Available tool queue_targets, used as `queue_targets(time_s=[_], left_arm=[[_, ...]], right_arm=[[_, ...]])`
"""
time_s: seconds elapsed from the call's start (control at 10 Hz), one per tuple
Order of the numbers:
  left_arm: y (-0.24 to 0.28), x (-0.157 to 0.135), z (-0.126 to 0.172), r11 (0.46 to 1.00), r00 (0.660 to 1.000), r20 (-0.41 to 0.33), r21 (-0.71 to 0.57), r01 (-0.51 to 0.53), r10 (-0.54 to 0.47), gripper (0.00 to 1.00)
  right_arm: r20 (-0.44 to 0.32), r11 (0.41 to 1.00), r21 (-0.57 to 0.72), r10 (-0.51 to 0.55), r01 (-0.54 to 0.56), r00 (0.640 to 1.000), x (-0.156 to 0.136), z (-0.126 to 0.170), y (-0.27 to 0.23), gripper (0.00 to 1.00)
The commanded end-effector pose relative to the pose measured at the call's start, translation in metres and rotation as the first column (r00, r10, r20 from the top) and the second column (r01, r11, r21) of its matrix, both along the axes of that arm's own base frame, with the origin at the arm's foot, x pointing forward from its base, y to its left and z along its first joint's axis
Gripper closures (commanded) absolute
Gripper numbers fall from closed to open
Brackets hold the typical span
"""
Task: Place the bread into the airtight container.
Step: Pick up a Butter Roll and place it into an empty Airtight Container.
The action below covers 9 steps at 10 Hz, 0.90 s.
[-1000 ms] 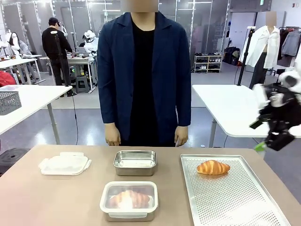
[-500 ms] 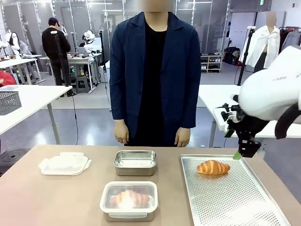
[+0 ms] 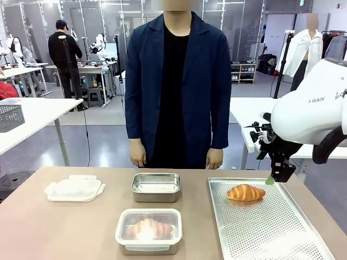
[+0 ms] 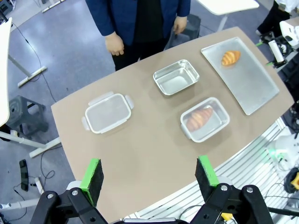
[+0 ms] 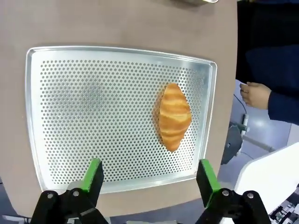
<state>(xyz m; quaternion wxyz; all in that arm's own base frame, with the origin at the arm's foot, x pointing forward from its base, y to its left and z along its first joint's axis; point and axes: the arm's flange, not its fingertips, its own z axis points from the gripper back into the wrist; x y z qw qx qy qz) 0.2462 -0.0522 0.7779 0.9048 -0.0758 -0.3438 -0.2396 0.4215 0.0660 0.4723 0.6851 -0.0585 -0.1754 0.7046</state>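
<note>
On your counter [image 3: 65, 227] sat the perforated tray [image 3: 282, 233], the bread [image 3: 245, 192] at its far end, long axis square to the closing line of your right pincer [image 5: 150, 175], which hung spread near it, closer than your spread left pincer [image 4: 149, 172].

right gripper [image 5: 149, 179]: gap between its fingers open, bare tray [image 5: 93, 102] straight ahead. croissant [image 5: 174, 116] lies ahead, toward the right-hand finger, free tray all round it. person's hand [image 5: 254, 94] hangs beyond the tray edge, outside that finger. left gripper [image 4: 149, 175]: fingers wide, high over bare table [image 4: 140, 149]; open steel container [image 4: 176, 77] far ahead, top clear from above, lidded container [image 4: 204, 119] just before it, loose lid [image 4: 107, 113] toward the left-hand finger.
</note>
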Motion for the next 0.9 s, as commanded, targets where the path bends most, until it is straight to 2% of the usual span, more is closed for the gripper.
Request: queue_targets(time_s=[0.0,0.2,0.4,0.6,0.8], left_arm=[[0.001,-0.001,0.001,1.0,1.0,0.001,0.002,0.014,-0.014,0.0],[0.001,-0.001,0.001,1.0,1.0,0.001,0.002,0.014,-0.014,0.0],[0.001,-0.001,0.001,1.0,1.0,0.001,0.002,0.014,-0.014,0.0],[0.001,-0.001,0.001,1.0,1.0,0.001,0.002,0.014,-0.014,0.0],[0.001,-0.001,0.001,1.0,1.0,0.001,0.002,0.014,-0.014,0.0]], right_arm=[[-0.004,1.0,-0.006,0.011,-0.011,1.0,-0.002,0.002,-0.001,0.0],[0.001,1.0,0.004,0.002,-0.002,1.0,-0.001,0.001,0.0,0.0],[-0.016,0.998,-0.047,0.038,-0.039,0.999,0.032,-0.014,0.017,0.0],[-0.095,0.999,-0.039,0.018,-0.022,0.995,0.057,-0.027,0.027,0.0],[-0.111,0.99,-0.128,-0.07,0.056,0.991,0.081,-0.045,0.037,0.0]])
